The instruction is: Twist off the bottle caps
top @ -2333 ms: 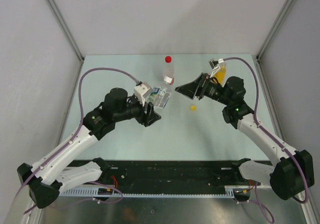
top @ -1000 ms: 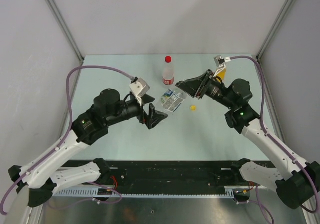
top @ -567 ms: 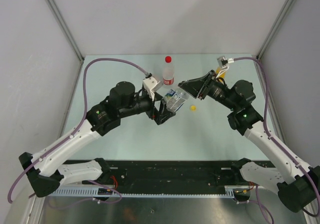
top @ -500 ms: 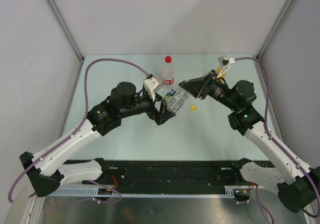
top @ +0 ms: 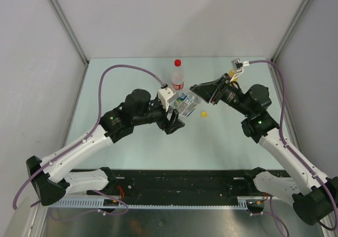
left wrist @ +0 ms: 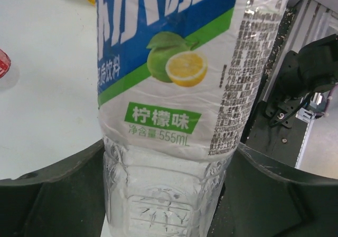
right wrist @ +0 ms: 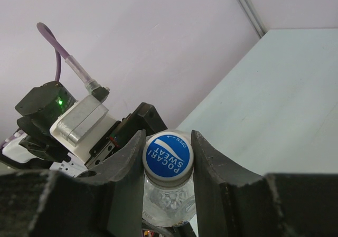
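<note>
A clear bottle with a blue-white label point(top: 184, 105) point(left wrist: 169, 89) hangs tilted above the table between my two grippers. My left gripper point(top: 178, 114) point(left wrist: 166, 195) is closing around its lower body, one finger on each side. My right gripper point(top: 196, 92) point(right wrist: 167, 155) is shut on its white cap with a blue printed top point(right wrist: 167, 153). The red-labelled bottle point(top: 178, 79) stands upright at the back with its red cap point(top: 178, 63) on. A loose yellow cap point(top: 203, 113) lies on the table. The yellow-orange bottle point(top: 233, 79) is mostly hidden behind my right arm.
The pale green table point(top: 132, 158) is bounded by grey walls with metal posts on the left, back and right. A black rail point(top: 174, 187) with the arm bases runs along the near edge. My left arm's purple cable point(top: 113, 70) loops above the table.
My left arm swung right up to the blue-labelled bottle and its jaws opened wider around the bottle's body. My right gripper closed onto the cap and moved up.
</note>
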`<state>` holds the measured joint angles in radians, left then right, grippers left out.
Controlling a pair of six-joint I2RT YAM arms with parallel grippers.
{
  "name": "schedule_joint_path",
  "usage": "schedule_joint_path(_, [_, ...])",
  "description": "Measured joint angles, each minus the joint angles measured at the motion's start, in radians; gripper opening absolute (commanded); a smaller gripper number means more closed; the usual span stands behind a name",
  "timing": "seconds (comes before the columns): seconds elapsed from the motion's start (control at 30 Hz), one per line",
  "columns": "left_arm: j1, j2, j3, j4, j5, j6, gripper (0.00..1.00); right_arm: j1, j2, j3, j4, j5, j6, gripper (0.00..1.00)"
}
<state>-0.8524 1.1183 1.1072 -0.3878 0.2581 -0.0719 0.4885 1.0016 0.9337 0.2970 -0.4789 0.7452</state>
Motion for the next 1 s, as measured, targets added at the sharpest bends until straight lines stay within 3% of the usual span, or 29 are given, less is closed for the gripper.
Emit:
schedule_joint_path(0.13, [0.0, 0.008, 0.0, 0.0, 0.016, 0.017, 0.54, -0.005, 0.006, 0.0, 0.0, -0.01, 0.003, 0.04])
schedule_joint_path(0.23, [0.002, 0.008, -0.006, 0.005, 0.019, 0.021, 0.44, -0.012, 0.01, 0.0, 0.002, -0.023, 0.005, 0.25])
schedule_joint_path(0.4, [0.002, 0.008, -0.016, 0.017, 0.014, 0.022, 0.4, -0.02, 0.016, 0.0, 0.003, -0.032, 0.014, 0.66])
schedule_joint_path(0.53, [0.002, 0.006, -0.037, 0.007, 0.006, 0.029, 0.38, -0.044, 0.018, 0.004, 0.01, -0.008, 0.027, 0.86])
schedule_joint_path(0.7, [0.002, 0.002, -0.057, -0.004, -0.02, 0.03, 0.36, -0.074, 0.018, 0.006, 0.011, 0.021, 0.04, 0.98])
schedule_joint_path(1.0, [0.0, -0.039, -0.083, -0.013, -0.152, 0.039, 0.34, -0.112, 0.013, 0.015, -0.054, 0.093, 0.06, 0.99])
